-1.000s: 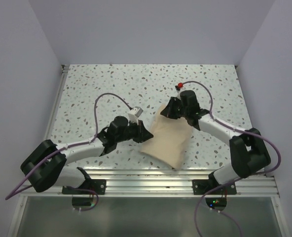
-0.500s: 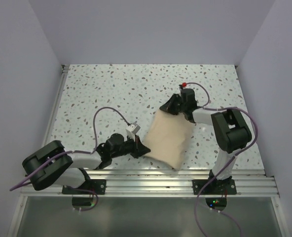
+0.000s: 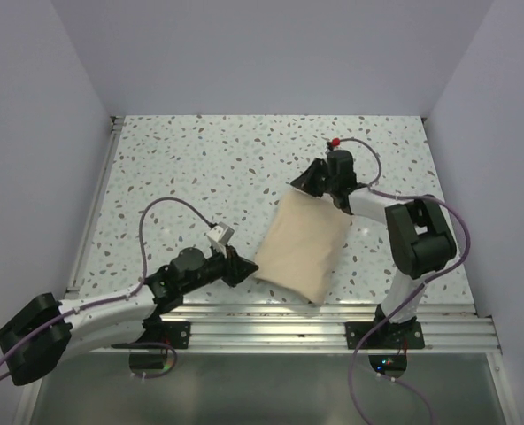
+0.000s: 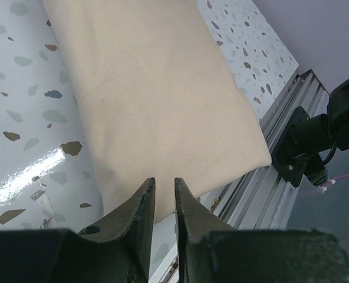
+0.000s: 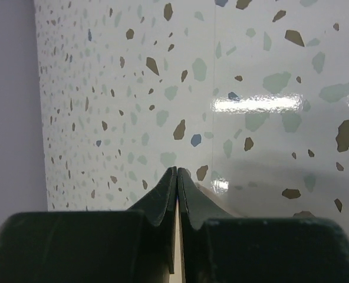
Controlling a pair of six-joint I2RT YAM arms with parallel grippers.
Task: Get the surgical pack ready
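At the left, the left gripper (image 3: 238,266) lies low over the white speckled table (image 3: 182,168), with its tips at the near-left edge of the pillow-shaped tan-beige cloth bundle (image 3: 302,246). Its jaws stand only a narrow slit apart, and I cannot tell if cloth is caught between them. The bundle rests near the front of the table, just beside the aluminium rail (image 3: 271,312). At the right, the right gripper (image 3: 309,181) is closed on a thin fold of cloth at the far corner. I judge the step to be positioning the wrapped pack. To do it well, both arms should move together and low, so the wrap does not open or slide onto the rail.
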